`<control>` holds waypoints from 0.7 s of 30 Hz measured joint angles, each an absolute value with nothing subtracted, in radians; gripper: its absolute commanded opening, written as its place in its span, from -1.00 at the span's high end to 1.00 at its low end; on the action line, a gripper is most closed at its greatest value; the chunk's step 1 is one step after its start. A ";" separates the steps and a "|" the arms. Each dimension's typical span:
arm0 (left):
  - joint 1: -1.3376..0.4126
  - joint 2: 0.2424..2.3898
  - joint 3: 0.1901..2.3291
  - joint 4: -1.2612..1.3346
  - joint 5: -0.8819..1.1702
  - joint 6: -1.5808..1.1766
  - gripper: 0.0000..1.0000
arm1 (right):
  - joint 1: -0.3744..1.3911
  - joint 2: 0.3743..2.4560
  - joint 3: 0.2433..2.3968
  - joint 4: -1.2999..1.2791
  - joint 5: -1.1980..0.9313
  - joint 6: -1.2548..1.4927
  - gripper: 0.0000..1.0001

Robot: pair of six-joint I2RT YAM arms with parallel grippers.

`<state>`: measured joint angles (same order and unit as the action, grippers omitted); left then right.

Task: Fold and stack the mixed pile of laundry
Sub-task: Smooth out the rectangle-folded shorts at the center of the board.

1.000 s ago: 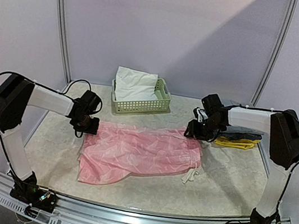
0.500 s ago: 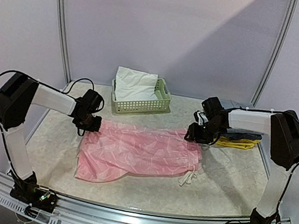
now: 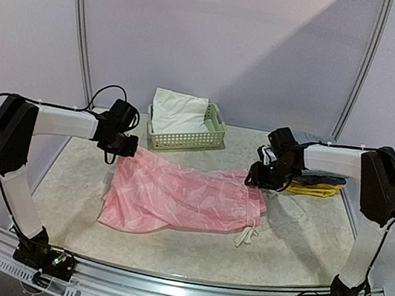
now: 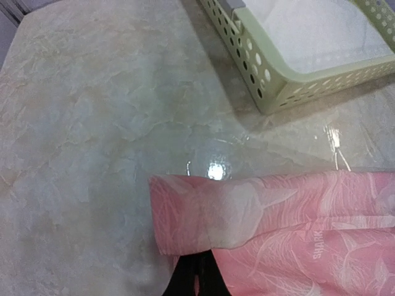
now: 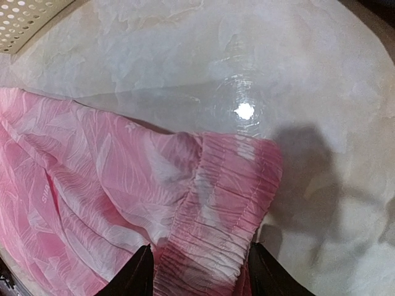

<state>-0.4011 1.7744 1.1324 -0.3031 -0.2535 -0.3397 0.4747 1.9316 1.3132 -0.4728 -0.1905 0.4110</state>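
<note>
Pink garment [image 3: 182,194] lies stretched between our two claws, its long axis running side to side across the table [image 3: 303,240]. The gathered waistband end with the drawstring ties [image 3: 247,235] points toward the right claw [image 3: 259,176] and the other end toward the left claw [image 3: 124,145]. We have the left claw closed on the far left corner, cloth draped over it, and the right claw's parted fingers [image 5: 139,274] straddle the waistband's far corner just off the table, while the rest spreads nearward from both and the white piece [image 3: 177,111] sits in the green basket [image 3: 183,142] beyond them.
</note>
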 measured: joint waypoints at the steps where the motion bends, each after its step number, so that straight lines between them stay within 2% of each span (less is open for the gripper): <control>1: -0.401 1.774 1.144 -0.307 -0.254 -0.338 1.00 | 0.475 1.927 1.313 -0.474 -0.188 0.413 -0.06; 8: -0.401 1.775 1.216 -0.306 -0.265 -0.321 0.95 | 0.475 1.893 1.298 -0.480 -0.156 0.421 -0.08; 12: -0.400 1.821 1.266 -0.290 -0.296 -0.313 0.44 | 0.475 1.879 1.290 -0.480 -0.140 0.429 -0.08; 15: -0.399 1.920 1.346 -0.288 -0.310 -0.309 -0.15 | 0.475 1.859 1.269 -0.474 -0.140 0.429 -0.09; 17: -0.402 1.937 1.329 -0.287 -0.316 -0.306 -0.44 | 0.475 1.834 1.243 -0.464 -0.141 0.429 -0.10; 19: -0.410 1.928 1.298 -0.294 -0.329 -0.305 -0.55 | 0.477 1.796 1.213 -0.448 -0.141 0.429 -0.10; 21: -0.421 1.905 1.273 -0.303 -0.346 -0.305 -0.57 | 0.480 1.754 1.184 -0.427 -0.146 0.429 -0.09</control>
<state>-0.4213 1.9053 1.2728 -0.3035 -0.3458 -0.3046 0.4801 1.7542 1.1843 -0.4267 -0.1463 0.4290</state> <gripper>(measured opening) 0.765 0.548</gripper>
